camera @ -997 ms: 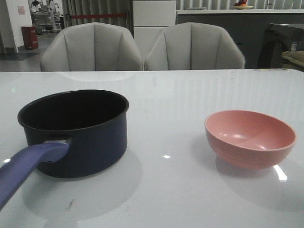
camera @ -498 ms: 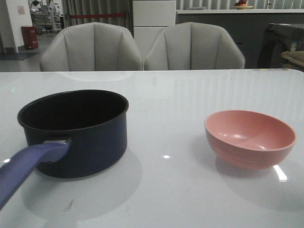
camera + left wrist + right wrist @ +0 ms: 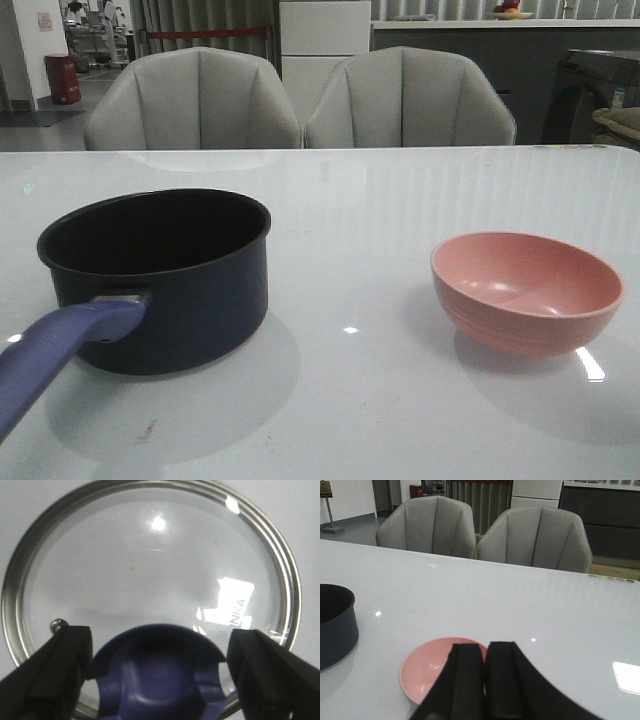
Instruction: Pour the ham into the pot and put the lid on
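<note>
The dark navy pot [image 3: 160,270] stands at the table's left, its purple-blue handle [image 3: 60,355] pointing toward me; its edge also shows in the right wrist view [image 3: 335,625]. No ham shows; the pot's inside is dark. The glass lid [image 3: 150,570] with a metal rim lies flat on the white table, seen only in the left wrist view. My left gripper [image 3: 160,637] is open, with one finger on each side of the lid's purple-blue knob [image 3: 160,680]. My right gripper [image 3: 486,647] is shut and empty, held high over the table, well back from the pink bowl [image 3: 427,672].
The pink bowl [image 3: 527,290] stands at the table's right and looks empty. Two grey chairs [image 3: 300,100] stand behind the far edge of the white table [image 3: 350,400]. Neither arm shows in the front view.
</note>
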